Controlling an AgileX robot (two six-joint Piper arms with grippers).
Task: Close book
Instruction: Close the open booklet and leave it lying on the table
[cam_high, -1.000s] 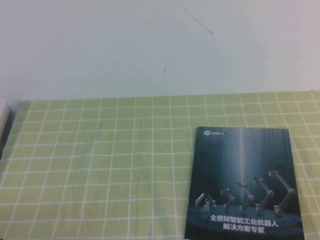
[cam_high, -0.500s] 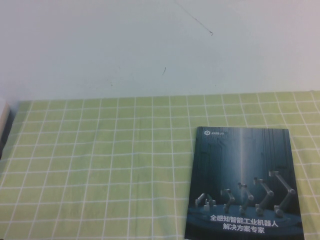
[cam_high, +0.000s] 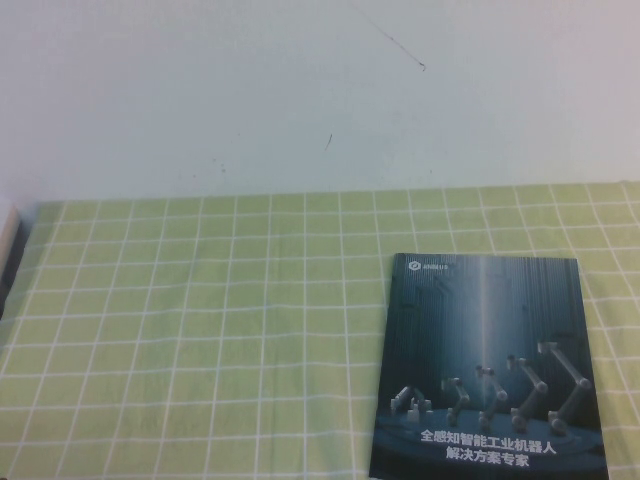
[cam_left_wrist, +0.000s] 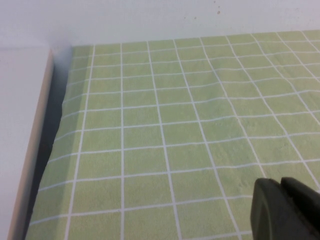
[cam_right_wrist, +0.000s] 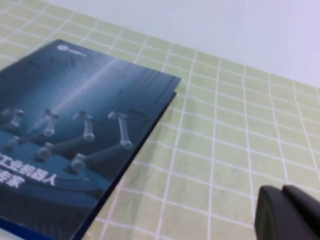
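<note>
Risk, reopening: the book (cam_high: 487, 365) already appears shut, so any further contact could undo the task. A fingertip catching the free edge of the cover would likely lift it and flip it open.
Risk, sliding: the book is thin and lies on a loose tablecloth (cam_high: 200, 330). A sideways push would probably drag both, wrinkling the cloth and shifting the book toward the near edge.
Risk, cause: both come from treating the task as unfinished. The safer course seems to be to keep clear.
Book, look: a slim, dark blue brochure with its front cover up. It shows a row of pale robot arms, a small logo near the far edge and white Chinese lettering near the front. It lies flat, with no page showing.
Book, place: to the left of the right gripper (cam_right_wrist: 290, 215) and apart from it, with bare cloth between. It is well apart from the left gripper (cam_left_wrist: 287, 210), whose camera shows none of it.
Right gripper, state: low over the cloth; spread or pressed together cannot be told.
Left gripper, state: low over bare cloth on the far side from the book; likewise cannot be told.
</note>
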